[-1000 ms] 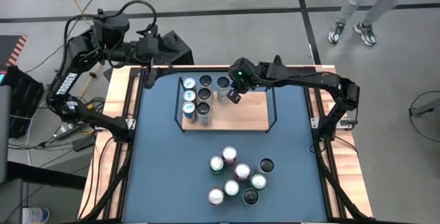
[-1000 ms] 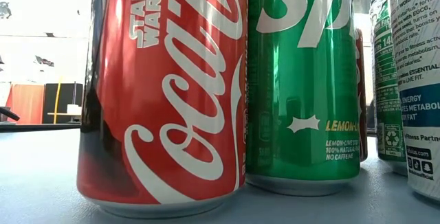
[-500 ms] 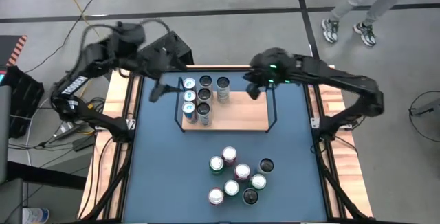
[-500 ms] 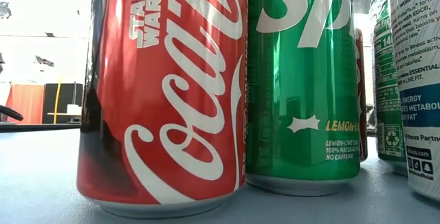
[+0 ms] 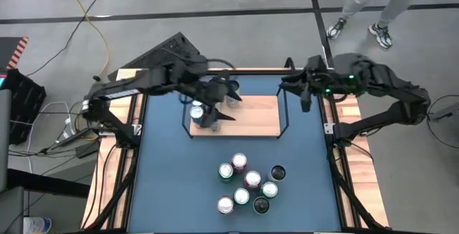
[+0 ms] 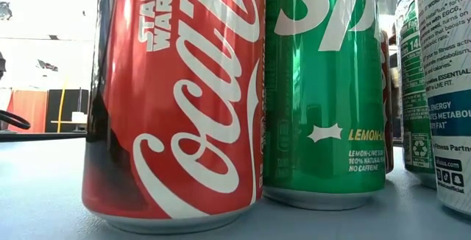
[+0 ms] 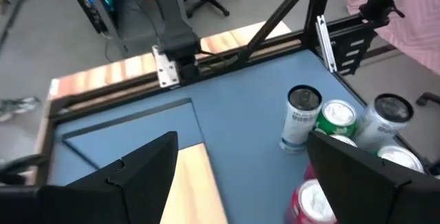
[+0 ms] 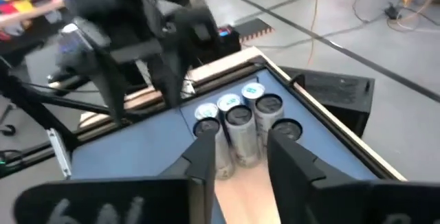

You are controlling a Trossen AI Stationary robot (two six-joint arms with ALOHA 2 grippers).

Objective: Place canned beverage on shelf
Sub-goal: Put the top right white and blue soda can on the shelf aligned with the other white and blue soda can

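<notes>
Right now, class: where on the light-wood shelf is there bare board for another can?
The light-wood shelf is bare from its middle to its right black rail. Its left end is crowded with upright cans, with the left gripper over them.

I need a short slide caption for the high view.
Left pincer open above the shelf cans; right pincer beside the shelf; eight cans wait.

The shelf, a light-wood board in a thin black wire frame, is being seen lying flat at the far middle of the blue tabletop. Upright cans are being kept clustered at its left end. Eight more cans are being left standing grouped on the tabletop nearer the front.
</notes>
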